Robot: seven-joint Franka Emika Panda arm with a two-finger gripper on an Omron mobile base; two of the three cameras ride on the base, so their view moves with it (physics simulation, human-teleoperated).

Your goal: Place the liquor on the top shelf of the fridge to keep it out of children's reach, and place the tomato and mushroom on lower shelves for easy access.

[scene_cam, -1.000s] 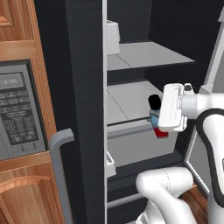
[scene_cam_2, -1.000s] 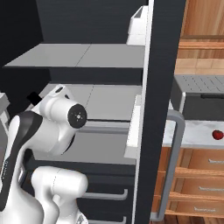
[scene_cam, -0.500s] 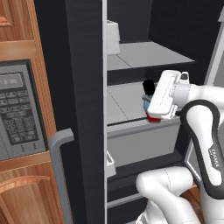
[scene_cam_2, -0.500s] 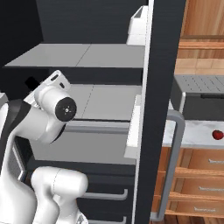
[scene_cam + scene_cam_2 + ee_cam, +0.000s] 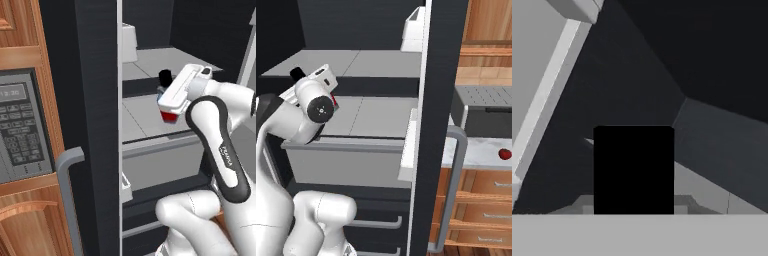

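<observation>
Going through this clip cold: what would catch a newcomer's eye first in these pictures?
First the white gripper inside the open fridge, shut on the liquor, whose black cap pokes out above the hand and red base below it. It hangs between the top shelf and the lower shelf, tilted. Next, the small red tomato on the counter to the right of the fridge door, beside a grey oven.

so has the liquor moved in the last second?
Yes. In the left base view the liquor, held in the tool, has risen and tilted: it was level with the lower shelf's front lip, and its black cap now nears the top shelf.
</observation>
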